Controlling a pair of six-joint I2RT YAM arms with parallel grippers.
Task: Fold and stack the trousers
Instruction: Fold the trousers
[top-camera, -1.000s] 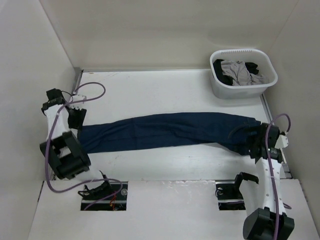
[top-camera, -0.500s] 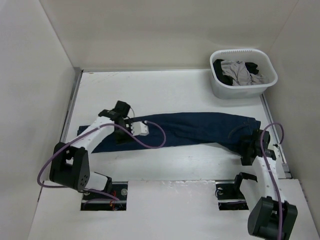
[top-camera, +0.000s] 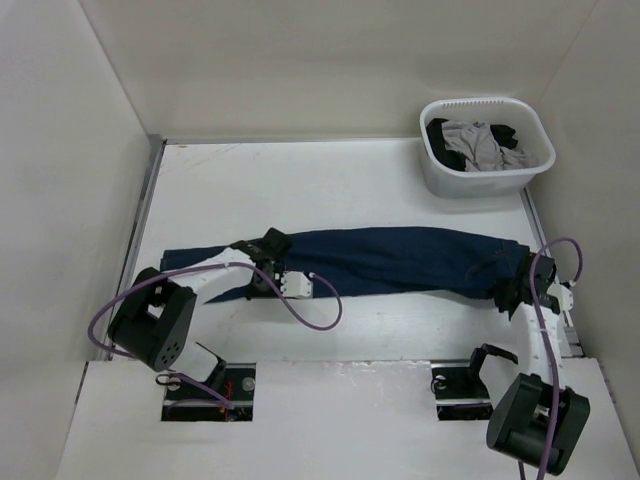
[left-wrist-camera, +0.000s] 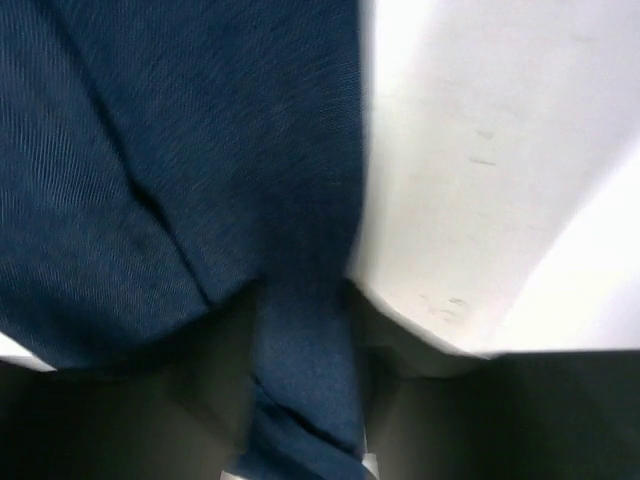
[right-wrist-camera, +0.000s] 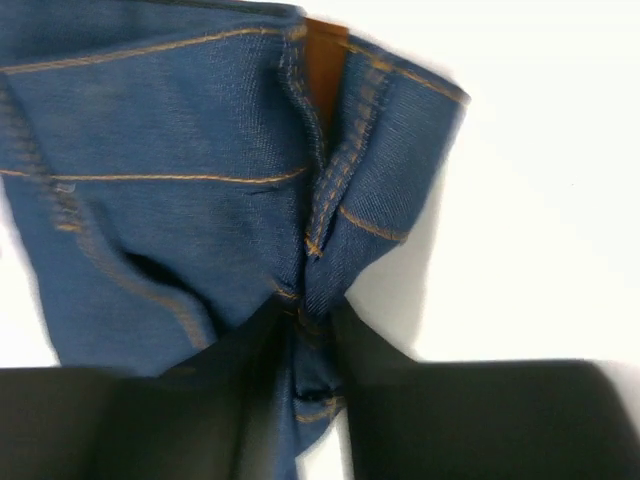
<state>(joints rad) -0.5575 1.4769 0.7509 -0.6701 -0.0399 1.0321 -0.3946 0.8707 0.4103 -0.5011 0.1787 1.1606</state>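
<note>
The dark navy trousers (top-camera: 400, 258) lie stretched left to right across the white table (top-camera: 300, 185). My left gripper (top-camera: 268, 270) is shut on the near edge of a trouser leg, a pinched fold of blue cloth (left-wrist-camera: 305, 400) showing between its fingers. At the far right, my right gripper (top-camera: 512, 290) is shut on the waist end. The right wrist view shows bunched denim (right-wrist-camera: 312, 300) with orange stitching and a brown patch (right-wrist-camera: 324, 60) squeezed between the dark fingers (right-wrist-camera: 400, 400).
A white laundry basket (top-camera: 487, 175) holding grey and dark clothes stands at the back right corner. White walls close in the table on the left, back and right. Purple cables loop off both arms over the near table.
The left arm swung from the far left leg end toward the middle and closed on the leg's near edge. The right gripper closed on the waist end. The leg end drew in from the left.
</note>
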